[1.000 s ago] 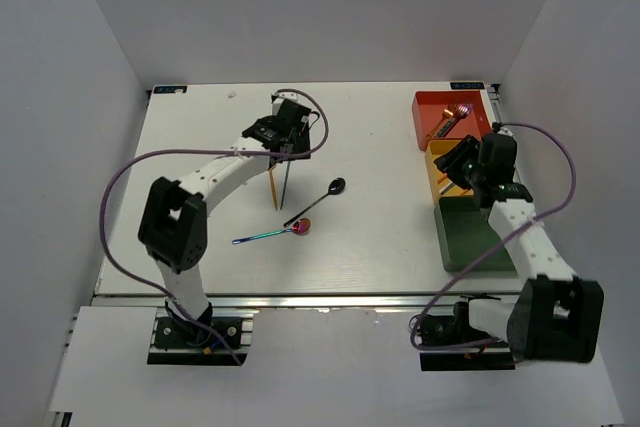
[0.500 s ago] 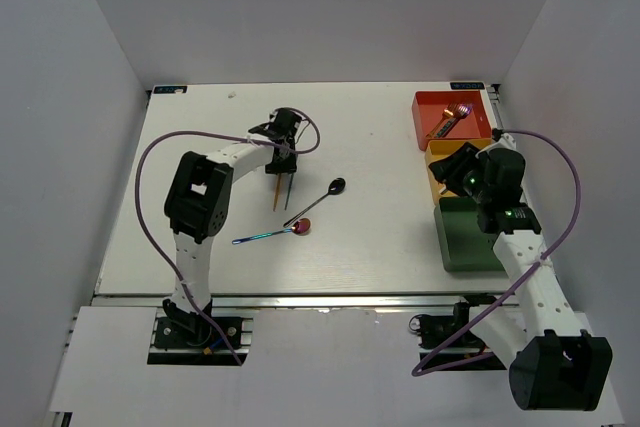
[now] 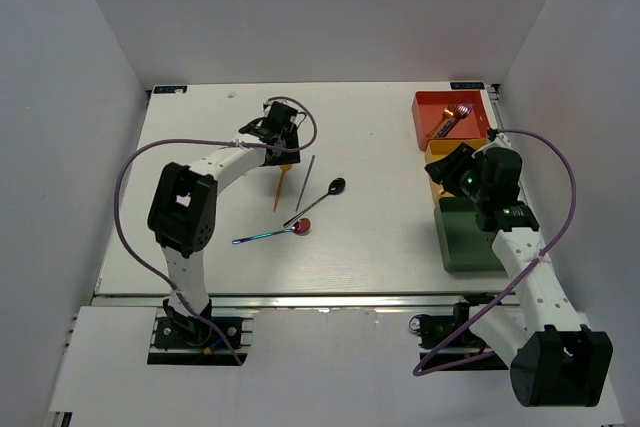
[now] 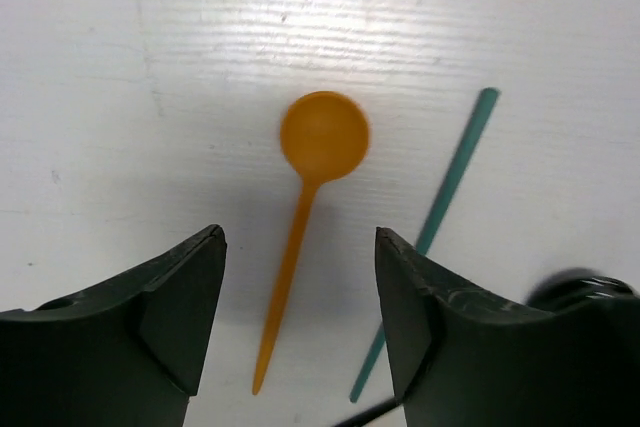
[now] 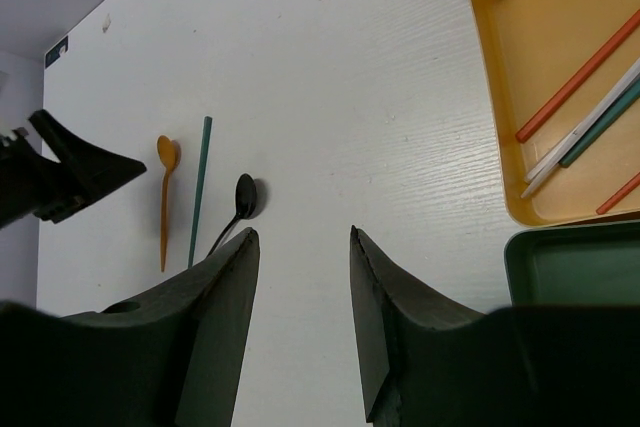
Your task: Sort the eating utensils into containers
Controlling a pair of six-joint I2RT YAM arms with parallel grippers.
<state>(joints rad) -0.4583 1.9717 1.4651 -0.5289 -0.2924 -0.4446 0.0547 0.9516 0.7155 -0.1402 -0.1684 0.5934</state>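
White table (image 3: 380, 247) lies bare and wide between my two arms, from the near edge to the far one, with pale walls (image 3: 100, 47) close on three sides. Nearest me on the left half, an iridescent purple-blue spoon (image 3: 262, 237) lies flat, its round end showing reddish. Just beyond it a black spoon (image 3: 322, 195) runs diagonally. Farther still, a slim orange plastic spoon (image 4: 300, 232) with a round bowl lies beside a thin teal chopstick (image 4: 451, 182), not touching it. My left gripper (image 4: 300, 237) stands over that spoon, its fingers spread either side of the handle and clamping nothing. My right gripper (image 5: 300, 237) hangs with its fingers apart and empty above bare table, just beside the yellow square tray (image 5: 540, 37). Only its wrist camera shows the orange-red, white and teal chopsticks (image 5: 580, 77) in that tray; from above, my arm hides them. The dark green tray (image 3: 465, 242) sits nearer, and the red-orange tray (image 3: 432, 112) farthest, holding utensils (image 3: 447, 122).
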